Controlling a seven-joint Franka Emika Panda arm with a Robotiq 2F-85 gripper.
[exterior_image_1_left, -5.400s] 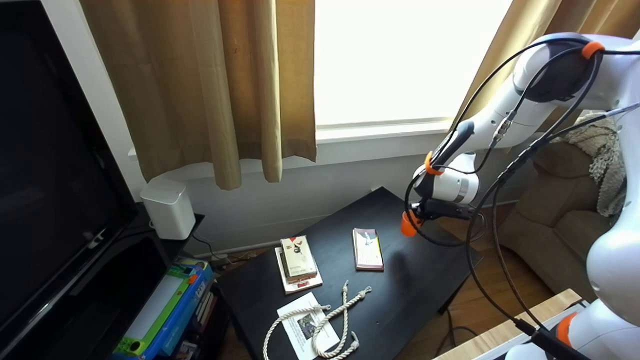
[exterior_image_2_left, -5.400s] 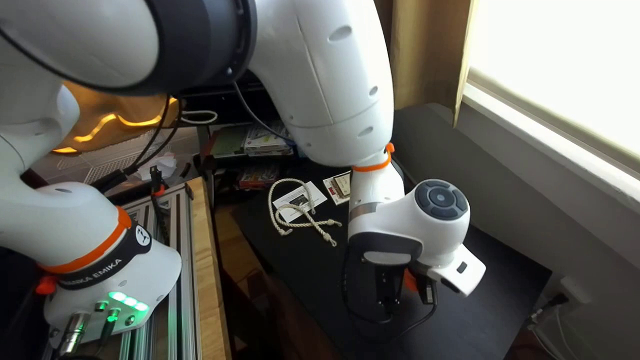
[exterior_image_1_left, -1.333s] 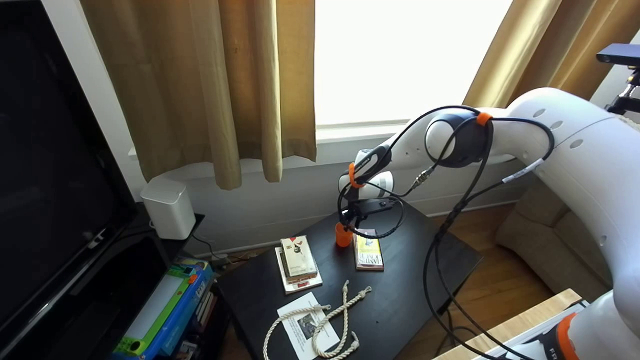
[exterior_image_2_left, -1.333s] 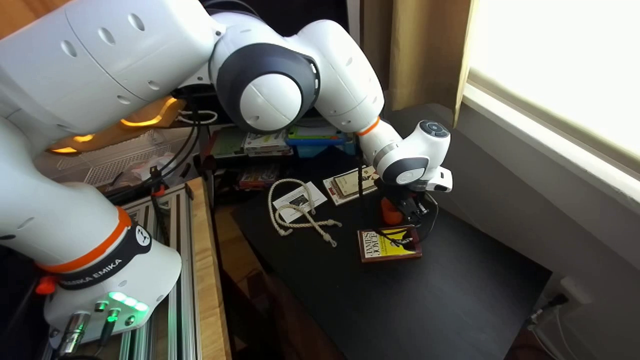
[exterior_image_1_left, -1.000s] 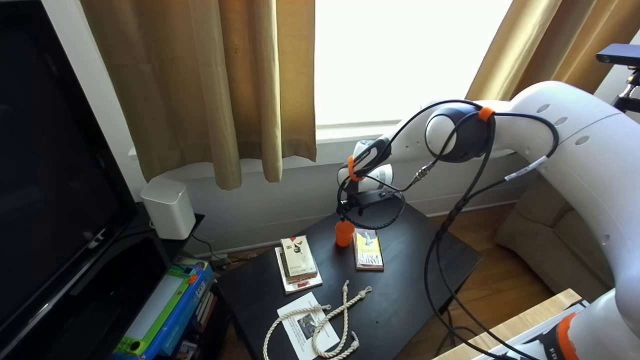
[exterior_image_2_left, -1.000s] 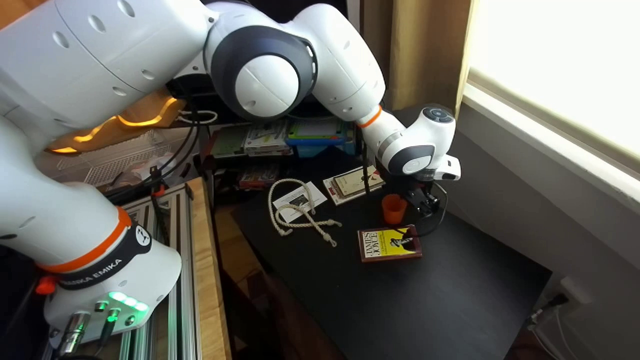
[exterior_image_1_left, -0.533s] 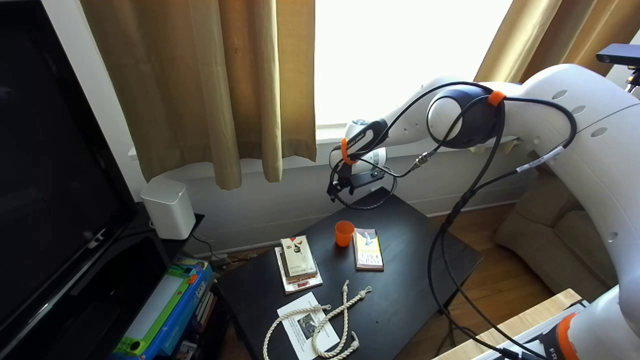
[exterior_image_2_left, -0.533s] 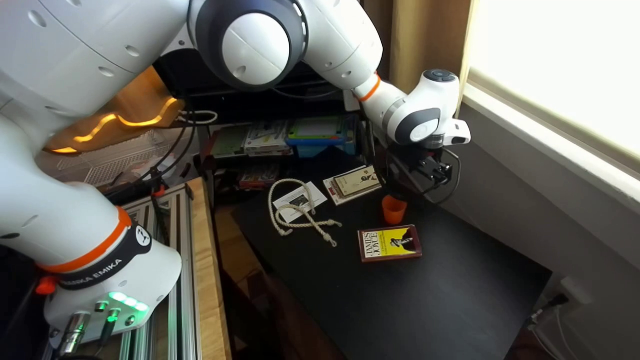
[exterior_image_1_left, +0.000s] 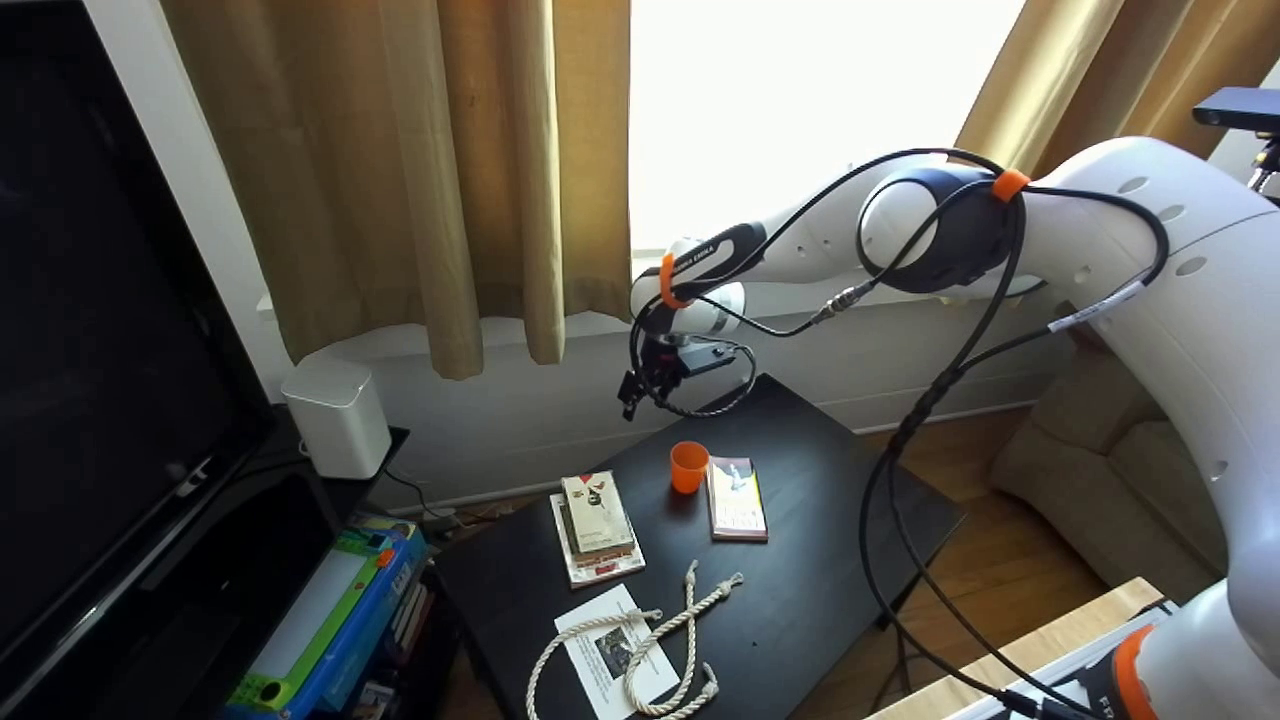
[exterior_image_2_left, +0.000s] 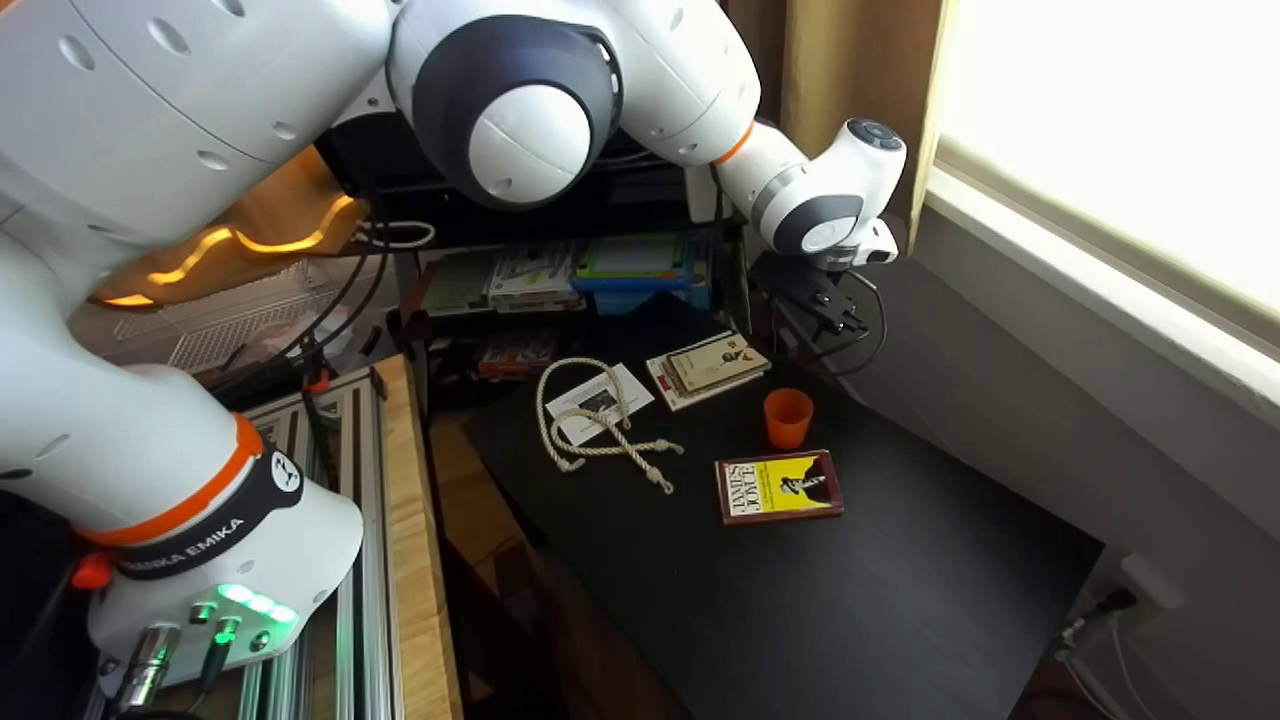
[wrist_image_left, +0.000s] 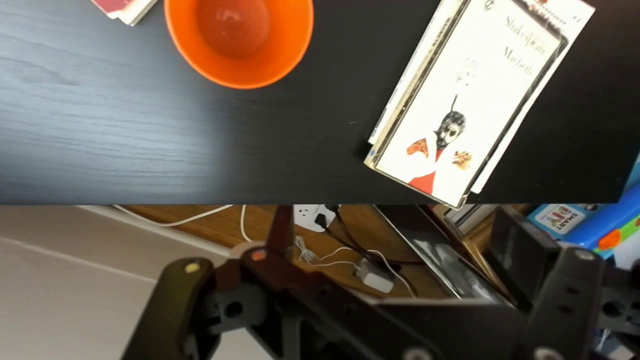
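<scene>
Hand empty, jaws spread wide, up high by the bench's wall-side edge, likely for clearance from the orange cup, self-standing inboard of that edge, just beside the James Joyce book.

Free gap between orange cup and book stack, paperback just beside cup.

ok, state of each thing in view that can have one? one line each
Gripper: open, holding nothing
Cup: upright, no contents seen
Yellow book: closed, lying flat
Stacked books: closed, piled flat, edges not lined up
Paper: flat, partly covered
Rope: slack, partly over the paper
TV: screen dark
Curtains: drawn apart
Base lights: lit green
</scene>
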